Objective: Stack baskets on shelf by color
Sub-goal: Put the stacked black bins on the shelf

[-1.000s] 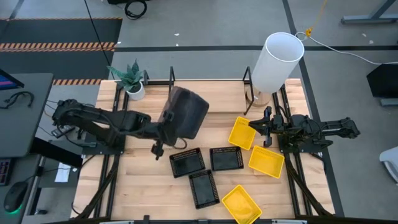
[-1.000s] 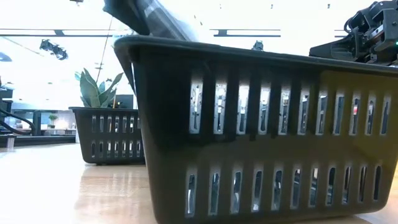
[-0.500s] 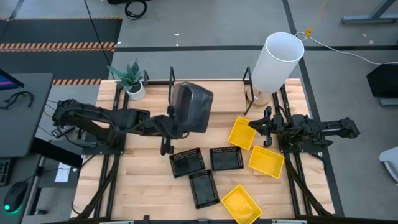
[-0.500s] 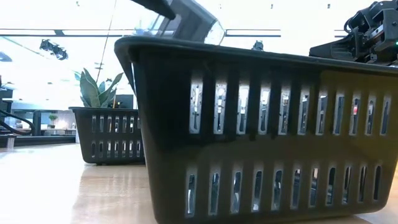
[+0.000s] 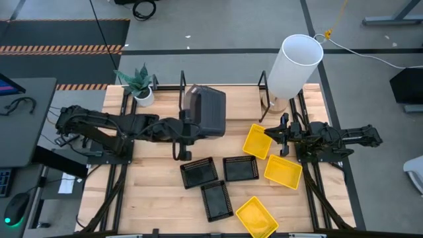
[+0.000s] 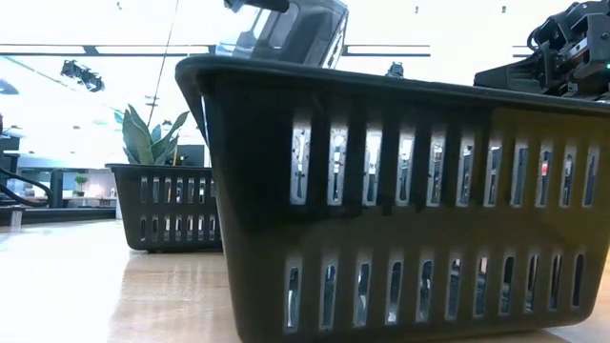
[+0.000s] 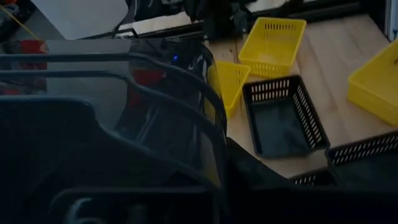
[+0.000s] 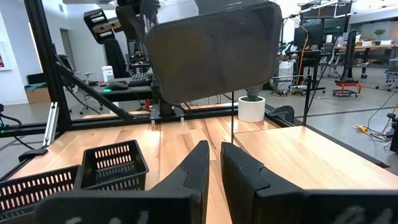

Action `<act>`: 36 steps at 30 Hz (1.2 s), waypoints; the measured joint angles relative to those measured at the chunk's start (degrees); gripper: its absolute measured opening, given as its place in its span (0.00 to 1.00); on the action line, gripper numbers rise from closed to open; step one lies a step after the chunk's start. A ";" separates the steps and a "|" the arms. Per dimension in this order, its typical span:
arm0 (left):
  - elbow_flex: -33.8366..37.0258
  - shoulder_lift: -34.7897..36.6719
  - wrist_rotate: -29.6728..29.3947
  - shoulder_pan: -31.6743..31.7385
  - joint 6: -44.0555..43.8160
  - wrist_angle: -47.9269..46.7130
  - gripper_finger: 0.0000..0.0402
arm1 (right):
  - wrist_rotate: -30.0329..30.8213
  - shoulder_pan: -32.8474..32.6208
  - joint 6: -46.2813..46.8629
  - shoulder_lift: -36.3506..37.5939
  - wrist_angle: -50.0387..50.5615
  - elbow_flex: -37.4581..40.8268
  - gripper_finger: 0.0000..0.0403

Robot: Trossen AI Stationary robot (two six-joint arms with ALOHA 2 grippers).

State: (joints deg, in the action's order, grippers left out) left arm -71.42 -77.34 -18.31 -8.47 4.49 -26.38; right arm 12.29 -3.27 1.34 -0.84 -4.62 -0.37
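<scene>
My left gripper [image 5: 183, 129] is shut on a dark grey round-cornered basket [image 5: 208, 111], held in the air over the left end of the black wire shelf [image 5: 182, 84]. The same basket shows in the right wrist view [image 8: 211, 50] and at the top of the low view [image 6: 291, 29]. Two of the black mesh baskets [image 6: 400, 191] [image 6: 167, 205] stand on the table in the low view. Three black mesh baskets [image 5: 198, 173] [image 5: 240, 168] [image 5: 217, 199] and three yellow baskets [image 5: 256, 141] [image 5: 283, 170] [image 5: 256, 217] lie on the table. My right gripper [image 5: 272, 134] waits part open beside the yellow ones. My left gripper holds the grey basket at its rim [image 5: 189, 127], on the side toward the table's left, reaching at a slant from the left. The basket is lifted clear and tipped, its flat bottom [image 8: 211, 50] turned toward the right arm. In the left wrist view the basket [image 7: 124, 124] itself hides the fingers.
A tall white cylinder [image 5: 294, 65] stands at the shelf's right end [image 5: 262, 82]. A small potted plant [image 5: 139, 86] sits at the far left of the table. Bare wood [image 5: 142, 192] lies near the table's near-left corner.
My left gripper has carried the grey basket toward the table's right and far edge, over the shelf's left end. The basket has turned about from a slanted pose to one lined up squarely with the shelf. The right arm has kept still.
</scene>
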 joint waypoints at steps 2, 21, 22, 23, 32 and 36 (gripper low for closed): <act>0.02 0.00 -0.15 0.29 -1.37 1.45 0.04 | 0.02 0.00 0.00 0.00 0.00 -0.01 0.11; -21.41 -17.16 9.12 18.10 3.63 -23.58 0.04 | -0.04 0.02 -0.01 0.00 -0.02 -0.01 0.11; -22.98 -18.61 9.38 18.83 5.54 -25.73 0.04 | -0.04 0.00 -0.01 0.01 -0.02 -0.01 0.11; -24.56 -20.22 9.49 19.48 7.46 -27.88 0.04 | -0.04 0.00 0.00 0.00 -0.05 -0.01 0.11; -28.55 -29.08 9.36 23.38 15.74 -33.33 0.04 | 0.04 0.01 0.00 0.02 -0.03 -0.01 0.11; -28.55 -32.37 9.04 24.37 15.73 -35.48 0.04 | 0.04 0.00 0.00 0.02 0.00 -0.01 0.11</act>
State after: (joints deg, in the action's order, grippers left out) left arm -99.96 -109.71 -9.27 15.90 20.22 -61.86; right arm 12.34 -3.27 1.34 -0.82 -4.62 -0.38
